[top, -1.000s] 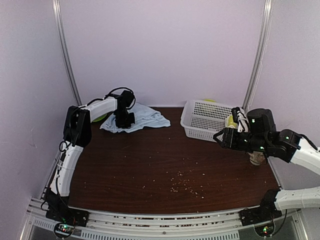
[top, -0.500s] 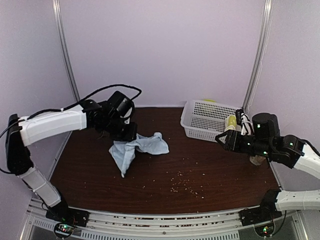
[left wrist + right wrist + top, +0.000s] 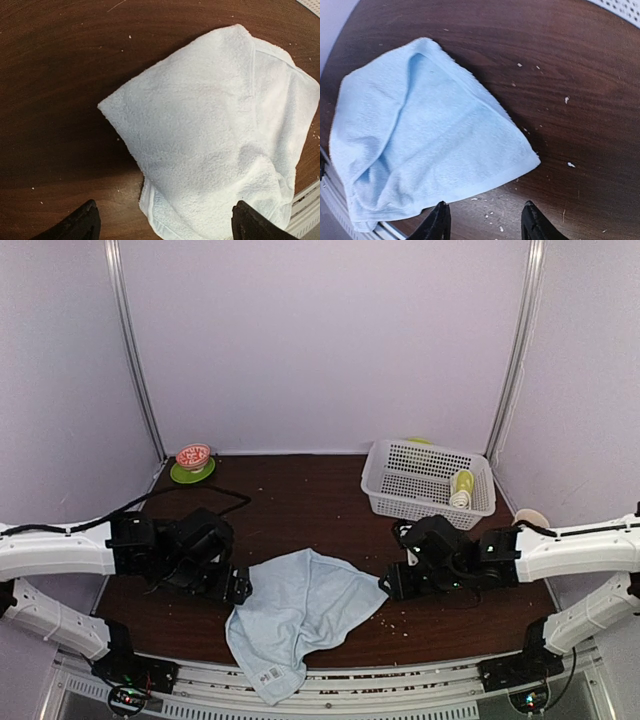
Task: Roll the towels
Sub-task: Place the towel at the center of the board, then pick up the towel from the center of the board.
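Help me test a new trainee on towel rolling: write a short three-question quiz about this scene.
1. True or false: the blue towel is already rolled up.
2. Where is the yellow-green towel? A) in the basket B) under the blue towel C) in the left hand
3. Fill in: the left hand and the right hand are both ____, holding nothing.

Key: 1 false, it lies loosely spread at the table's near edge; 2 A; 3 open.

Soft even light; pale-blue towel (image 3: 215, 130) washed white in left wrist view; sharp.
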You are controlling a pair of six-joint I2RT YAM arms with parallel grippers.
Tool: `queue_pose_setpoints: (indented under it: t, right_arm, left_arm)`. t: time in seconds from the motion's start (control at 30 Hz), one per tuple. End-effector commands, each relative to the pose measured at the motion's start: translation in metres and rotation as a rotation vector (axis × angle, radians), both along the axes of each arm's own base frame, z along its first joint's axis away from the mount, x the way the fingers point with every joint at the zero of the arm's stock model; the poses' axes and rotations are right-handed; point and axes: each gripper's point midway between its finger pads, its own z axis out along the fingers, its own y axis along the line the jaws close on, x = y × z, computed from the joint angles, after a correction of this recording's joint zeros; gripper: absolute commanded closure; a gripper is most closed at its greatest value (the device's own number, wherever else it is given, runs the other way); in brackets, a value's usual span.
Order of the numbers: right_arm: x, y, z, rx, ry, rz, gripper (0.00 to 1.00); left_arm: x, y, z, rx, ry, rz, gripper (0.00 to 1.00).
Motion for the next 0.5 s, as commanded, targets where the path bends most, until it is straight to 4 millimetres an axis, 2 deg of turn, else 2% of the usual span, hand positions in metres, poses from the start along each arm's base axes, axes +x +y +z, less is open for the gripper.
queue_pose_setpoints:
  t: [0.0,0.33,0.4,0.47]
  right_arm:
    - [0.017,-0.005,-0.018,-0.046,-0.013,-0.129,0.53]
    - [0.034,-0.006,-0.068,-0.108,0.077,-0.209,0.52]
    - [0.035,-0.002,-0.075,-0.102,0.094,-0.2,0.54]
    - [0.035,0.002,-0.082,-0.102,0.113,-0.193,0.62]
  left_arm:
    - [0.01,0.011,-0.006,0.054,-0.023,0.082,0.07]
    - [0.004,0.006,-0.012,0.037,0.005,0.04,0.1]
    - [0.004,0.006,-0.012,0.022,0.0,0.037,0.1]
    - [0.003,0.005,-0.01,0.01,-0.008,0.037,0.1]
